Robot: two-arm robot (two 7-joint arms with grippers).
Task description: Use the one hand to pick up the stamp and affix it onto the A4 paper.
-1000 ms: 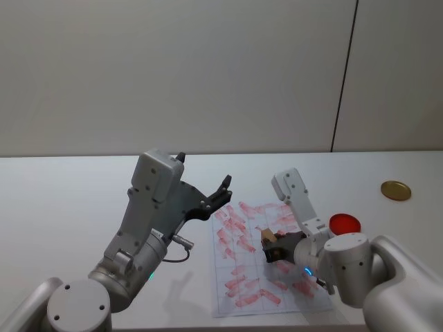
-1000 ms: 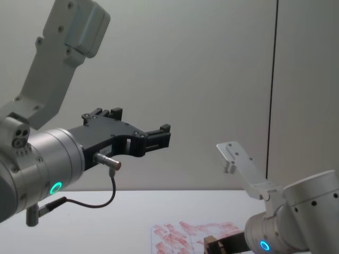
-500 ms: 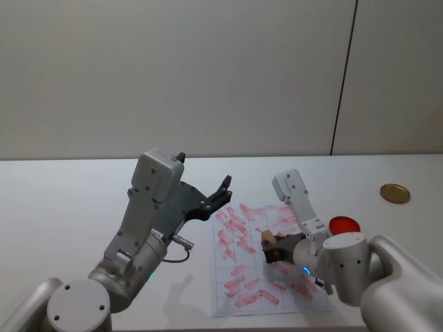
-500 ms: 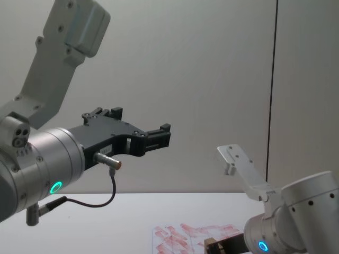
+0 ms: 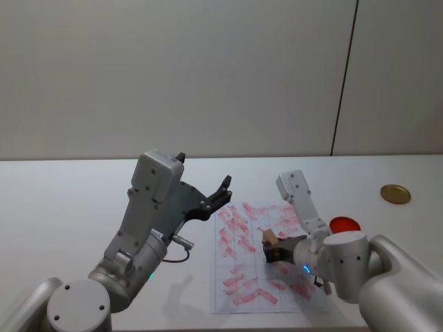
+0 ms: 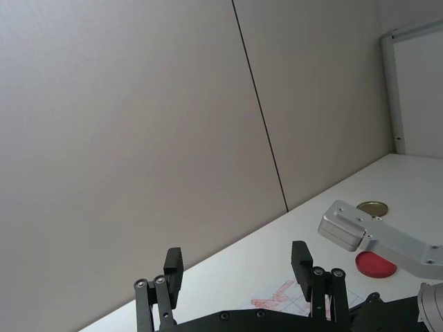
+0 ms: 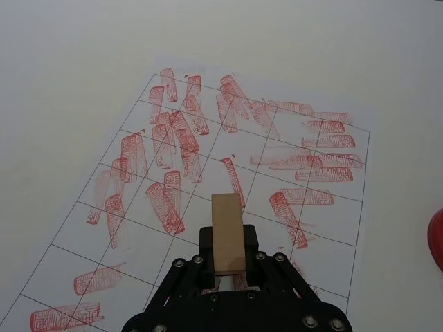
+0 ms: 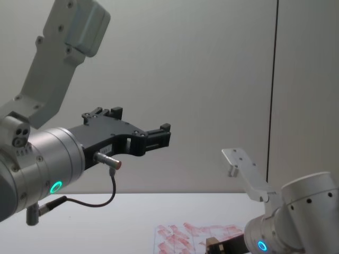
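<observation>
Pinching the wooden stamp (image 7: 228,232), the right gripper (image 5: 275,250) has shifted slightly over the middle of the red-marked paper (image 7: 304,187), seemingly lining up a press; the left gripper (image 6: 237,264) hangs spread, idle.

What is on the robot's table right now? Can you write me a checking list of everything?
Surface: white table, flat and bare on the robot's left side.
Job's things: A4 paper lies flat with a grid and many red stamp marks; the wooden stamp is held over it, and I cannot tell if it is touching.
Clutter: round red ink pad beside the paper's right edge; gold lid farther right.
Grippers: right gripper shut on the stamp; left gripper open, raised in the air left of the paper.
Cables: thin black cable looped under the left wrist.
Surroundings: plain grey wall with a dark upright seam.
</observation>
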